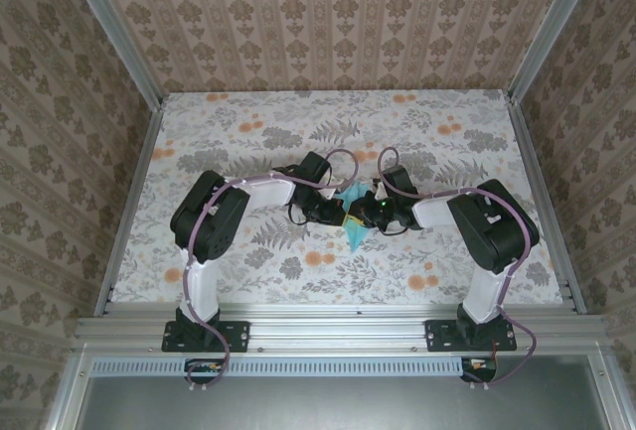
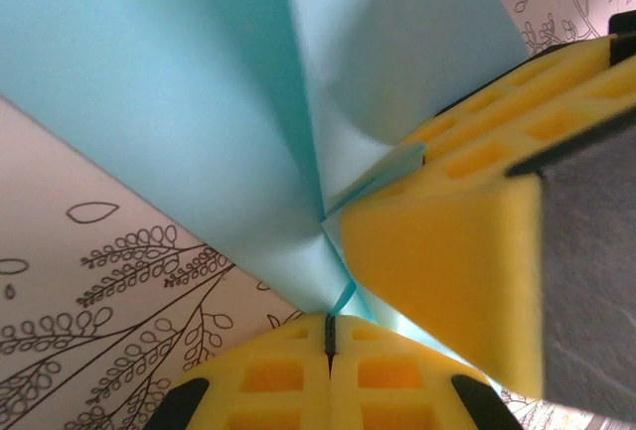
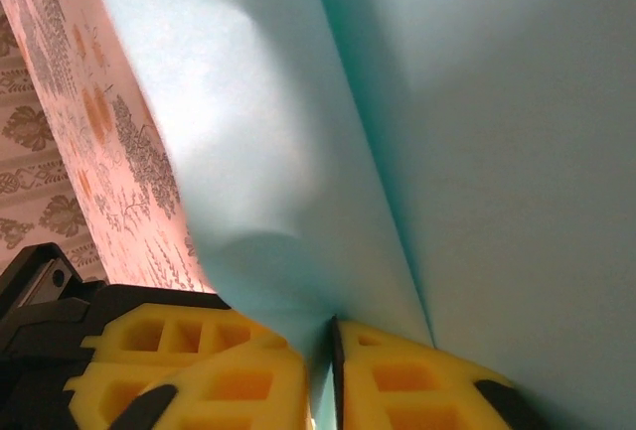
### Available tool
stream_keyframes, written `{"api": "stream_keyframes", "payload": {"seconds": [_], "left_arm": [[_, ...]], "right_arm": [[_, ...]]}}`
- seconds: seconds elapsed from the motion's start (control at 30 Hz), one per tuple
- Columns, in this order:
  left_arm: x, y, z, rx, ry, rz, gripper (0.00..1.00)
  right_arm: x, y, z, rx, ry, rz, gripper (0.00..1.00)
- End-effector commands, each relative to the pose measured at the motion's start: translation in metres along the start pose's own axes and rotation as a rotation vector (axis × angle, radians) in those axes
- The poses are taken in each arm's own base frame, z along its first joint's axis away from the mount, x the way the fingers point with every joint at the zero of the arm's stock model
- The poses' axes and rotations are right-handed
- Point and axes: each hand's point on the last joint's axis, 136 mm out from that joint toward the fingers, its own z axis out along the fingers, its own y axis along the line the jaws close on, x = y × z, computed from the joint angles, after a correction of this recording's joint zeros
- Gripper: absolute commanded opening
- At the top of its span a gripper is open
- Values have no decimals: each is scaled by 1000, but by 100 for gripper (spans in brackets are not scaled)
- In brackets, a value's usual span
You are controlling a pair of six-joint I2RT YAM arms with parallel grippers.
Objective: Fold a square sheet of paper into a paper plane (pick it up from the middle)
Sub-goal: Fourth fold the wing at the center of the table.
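The paper plane, a folded light turquoise piece with a pointed end toward the near edge, lies between both grippers at the table's middle. My left gripper comes from the left; its yellow pads are pressed together on a lower edge of the paper. My right gripper comes from the right. The paper's fold runs down into the thin slit between its pads, which stand a sliver apart. The right gripper's fingers lie close beside my left gripper.
The floral tabletop lies under the arms, framed by aluminium rails at the near edge and patterned walls behind and at the sides. The left gripper's yellow finger shows beside my right gripper.
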Motion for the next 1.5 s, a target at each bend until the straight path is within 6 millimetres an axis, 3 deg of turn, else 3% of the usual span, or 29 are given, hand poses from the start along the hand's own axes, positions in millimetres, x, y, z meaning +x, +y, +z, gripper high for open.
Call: {"api": "stream_keyframes", "payload": {"seconds": [0.0,0.2,0.47,0.6,0.9,1.23,1.47], "left_arm": [[29,37,14,-128,71,-78,2],[20,25,-1,-101,21,-76,6],[5,10,-32,-84,-71,-72,21],[-6,7,-45,-62,-136,-99,28],[-38,-5,-68,13,-251,-117,32],[-65,-16,-61,82,-262,-113,32],[-77,-19,-42,120,-225,-110,29]], "right_arm": [[13,-59,1,206,14,74,21],[15,-61,3,205,16,76,28],[17,-59,4,180,21,85,33],[17,-58,3,174,16,87,34],[18,-52,2,153,18,80,32],[18,-50,1,139,11,74,30],[19,-48,2,123,12,66,30]]}}
